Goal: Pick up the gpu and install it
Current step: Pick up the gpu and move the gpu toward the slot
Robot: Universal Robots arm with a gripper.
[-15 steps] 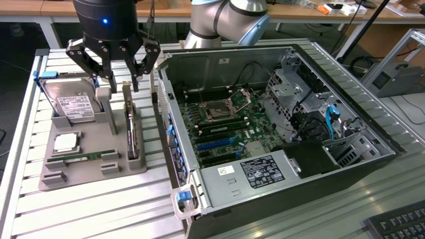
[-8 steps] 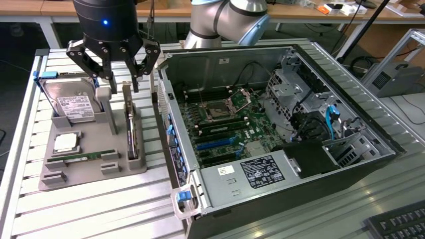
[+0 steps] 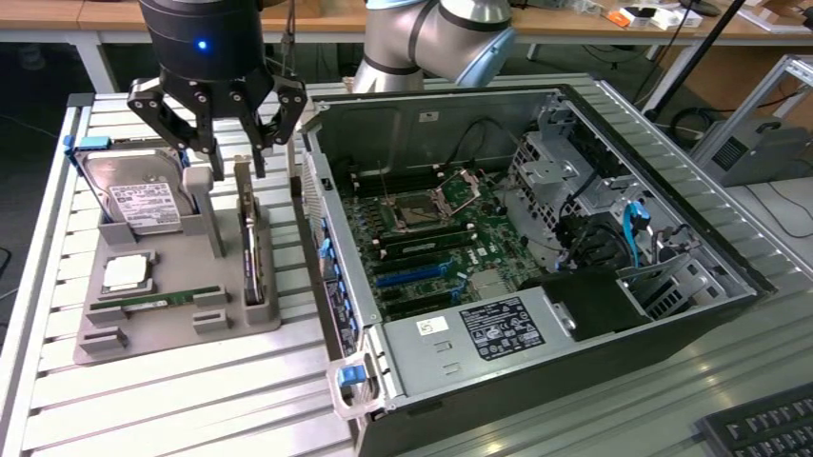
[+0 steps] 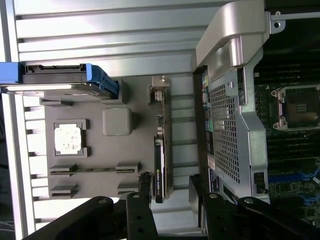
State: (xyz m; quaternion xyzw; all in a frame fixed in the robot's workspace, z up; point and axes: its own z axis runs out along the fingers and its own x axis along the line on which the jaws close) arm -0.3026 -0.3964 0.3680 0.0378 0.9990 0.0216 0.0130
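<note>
The gripper [image 3: 232, 157] is hanging spread wide, grasping nothing, over the gpu [image 3: 250, 243], which is standing on edge in the gray holder [image 3: 166, 328]. Descending well likely means keeping both fingers straddling the thin card evenly, centring before closing.

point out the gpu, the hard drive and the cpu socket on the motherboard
gpu [image 3: 253, 243], exterior view, on the upper edge of the card standing on its edge
hard drive [image 3: 145, 202], exterior view, on its white label
cpu socket [image 3: 417, 211], exterior view, on the middle of the socket's metal frame
</note>
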